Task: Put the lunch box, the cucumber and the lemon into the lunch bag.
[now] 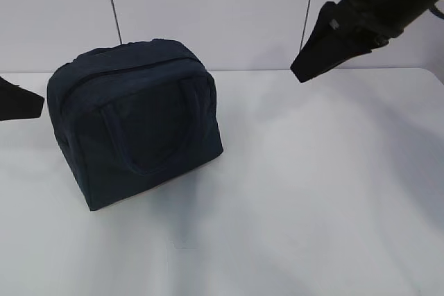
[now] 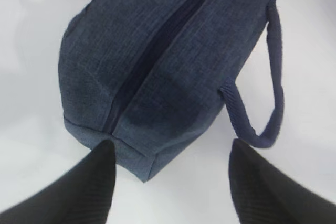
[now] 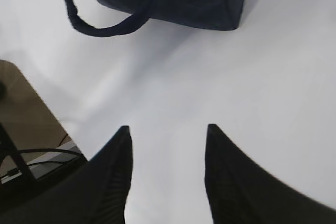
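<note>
I'm seeing the lunch bag (image 1: 135, 126) sitting zipped on the table (image 1: 333, 192), no lunch box, cucumber or lemon visible, so I'm judging packing done. Left gripper (image 2: 170, 169) is hovering wide open and empty just off the bag's end; right gripper (image 3: 168, 140) is hanging half open, empty, well clear. Next I'm probably just retracting both arms.
</note>
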